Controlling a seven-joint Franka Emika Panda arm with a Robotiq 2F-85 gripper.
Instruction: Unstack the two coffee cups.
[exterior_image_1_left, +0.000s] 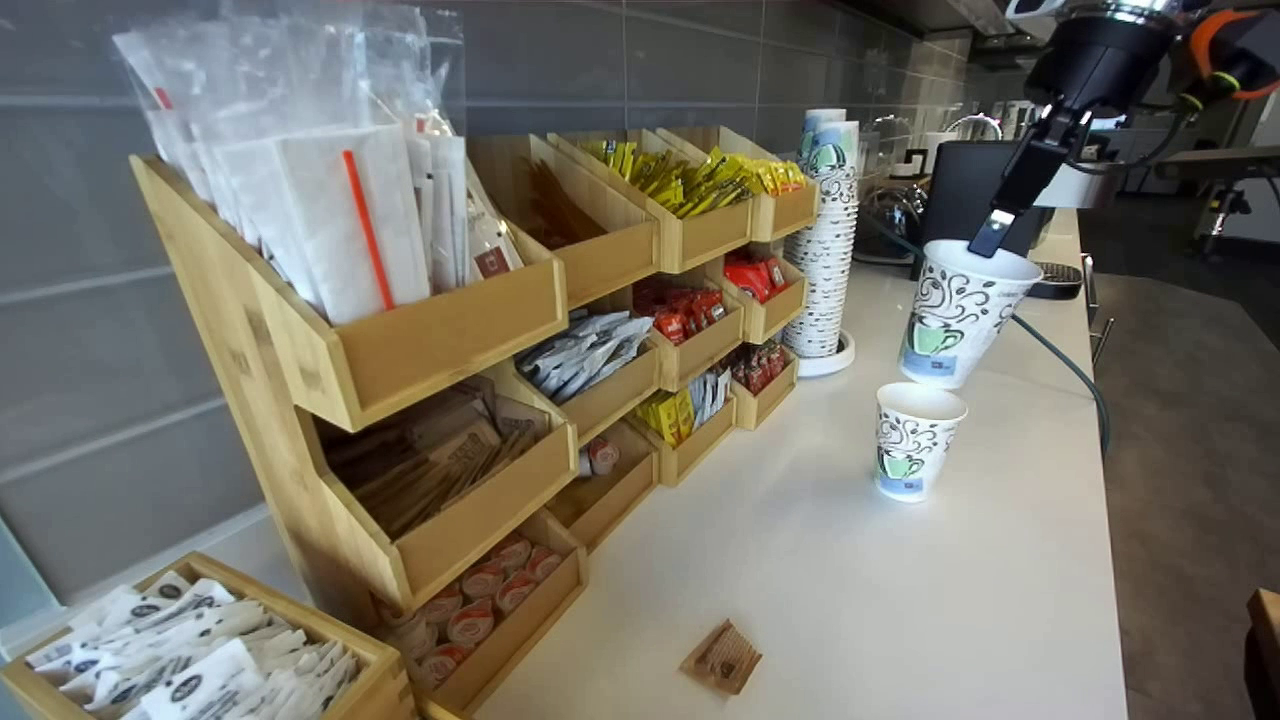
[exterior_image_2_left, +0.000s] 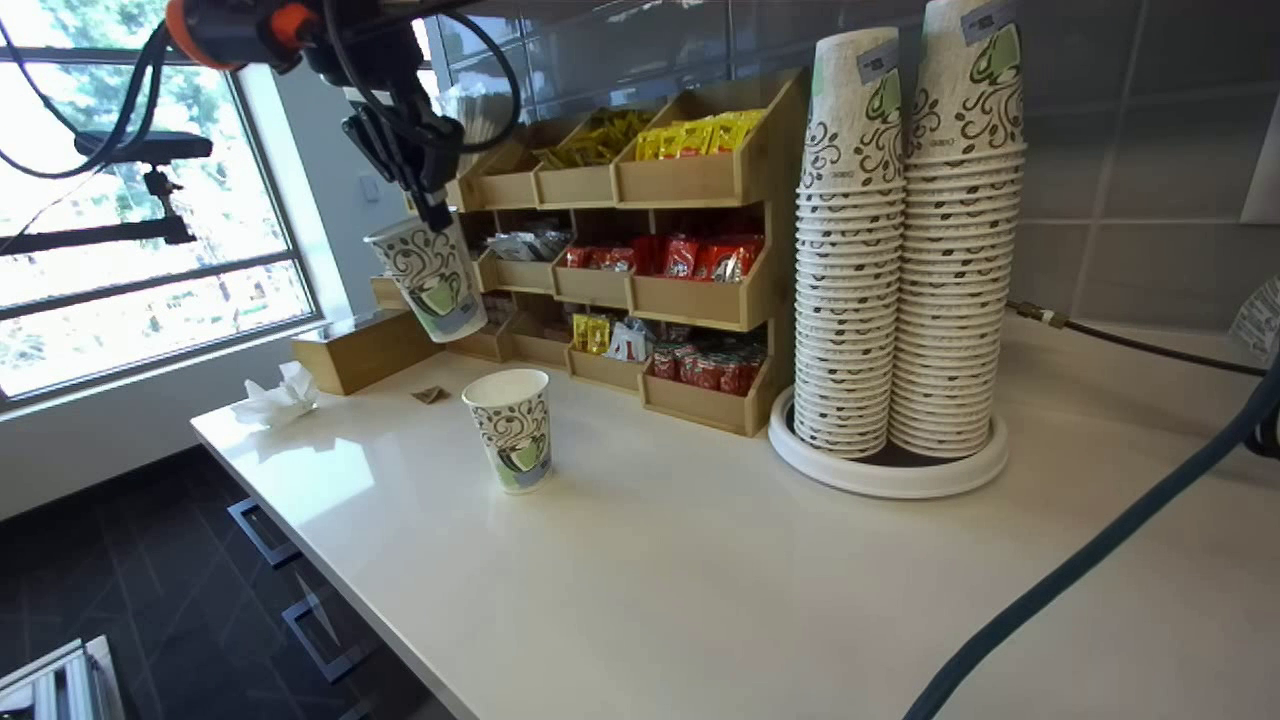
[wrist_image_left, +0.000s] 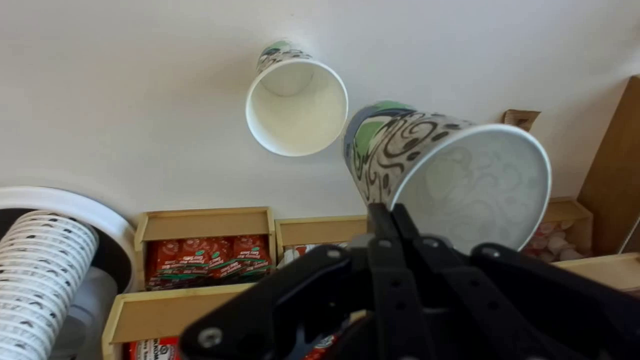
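Two white paper coffee cups with green and dark prints show in all views, apart from each other. The standing cup (exterior_image_1_left: 912, 445) is upright and empty on the white counter; it also shows in an exterior view (exterior_image_2_left: 515, 430) and in the wrist view (wrist_image_left: 300, 112). My gripper (exterior_image_1_left: 988, 240) is shut on the rim of the held cup (exterior_image_1_left: 955, 320), one finger inside and one outside. The held cup (exterior_image_2_left: 430, 275) hangs tilted in the air. In the wrist view my fingertips (wrist_image_left: 390, 206) pinch the rim of this cup (wrist_image_left: 400, 145).
A wooden organizer (exterior_image_1_left: 450, 320) with packets stands along the wall. Tall cup columns (exterior_image_2_left: 850, 300) stand on a round white tray (exterior_image_2_left: 890, 480). A brown packet (exterior_image_1_left: 722, 658) and a crumpled napkin (exterior_image_2_left: 278, 395) lie on the counter (exterior_image_2_left: 650, 560). A hose (exterior_image_2_left: 1100, 560) crosses its end.
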